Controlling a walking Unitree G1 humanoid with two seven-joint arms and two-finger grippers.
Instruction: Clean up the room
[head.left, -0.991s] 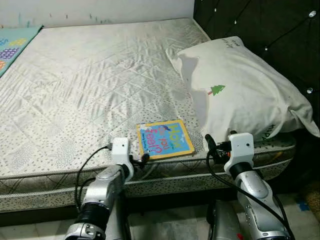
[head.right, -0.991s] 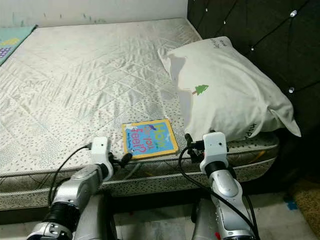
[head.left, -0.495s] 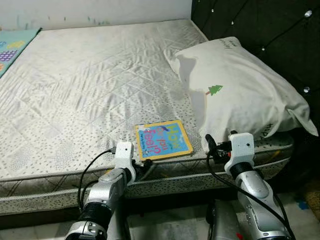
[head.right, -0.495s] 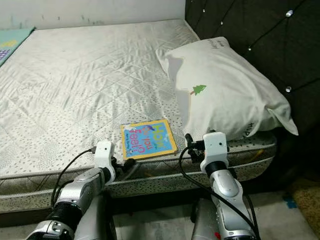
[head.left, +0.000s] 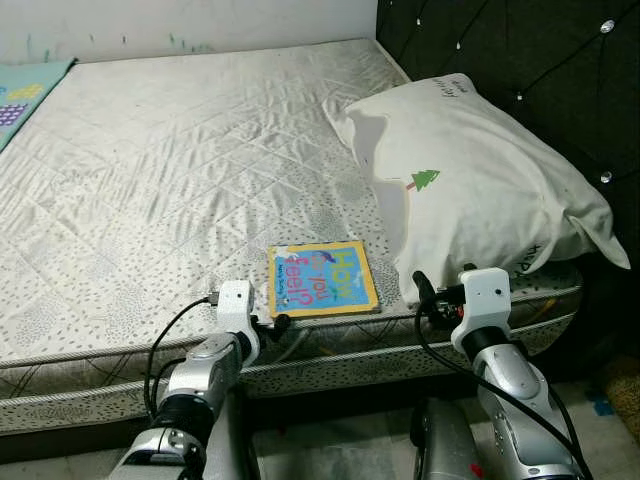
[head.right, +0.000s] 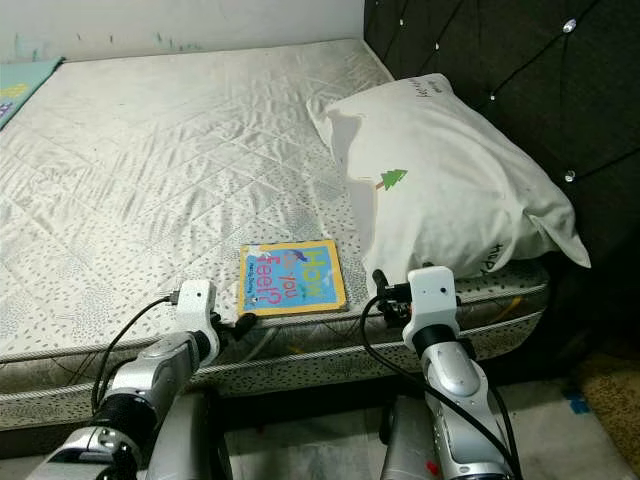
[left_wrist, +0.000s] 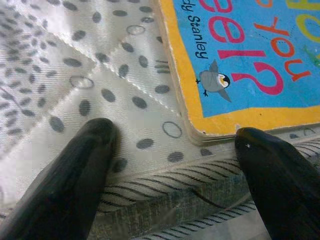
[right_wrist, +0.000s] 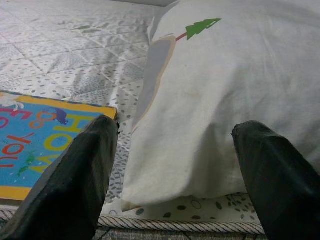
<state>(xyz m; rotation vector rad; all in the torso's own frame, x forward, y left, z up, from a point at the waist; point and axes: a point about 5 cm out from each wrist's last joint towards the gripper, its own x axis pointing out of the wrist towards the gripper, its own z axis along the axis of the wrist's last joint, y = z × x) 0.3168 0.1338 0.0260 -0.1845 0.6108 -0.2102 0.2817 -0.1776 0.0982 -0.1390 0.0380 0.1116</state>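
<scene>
A thin children's book (head.left: 322, 279) with a yellow border and blue cover lies flat near the front edge of the mattress (head.left: 180, 170). My left gripper (left_wrist: 175, 135) is open and level with the mattress edge, its fingers straddling the book's near left corner without touching it. It also appears in the head view as the left gripper (head.left: 280, 322). My right gripper (right_wrist: 177, 127) is open just before the lower corner of the white pillow (head.left: 480, 180), with the book off to its left. Nothing is held in either gripper.
The pillow, printed with a small green tree, leans against a dark tufted headboard (head.left: 520, 50) on the right. A colourful play mat (head.left: 25, 100) lies at the bed's far left corner. Tiled floor (head.left: 350, 440) lies below the bed's edge.
The head view has shifted a little. My left gripper has edged slightly left along the mattress edge and stays by the book's corner. The right gripper has not moved, but the book has turned a little.
</scene>
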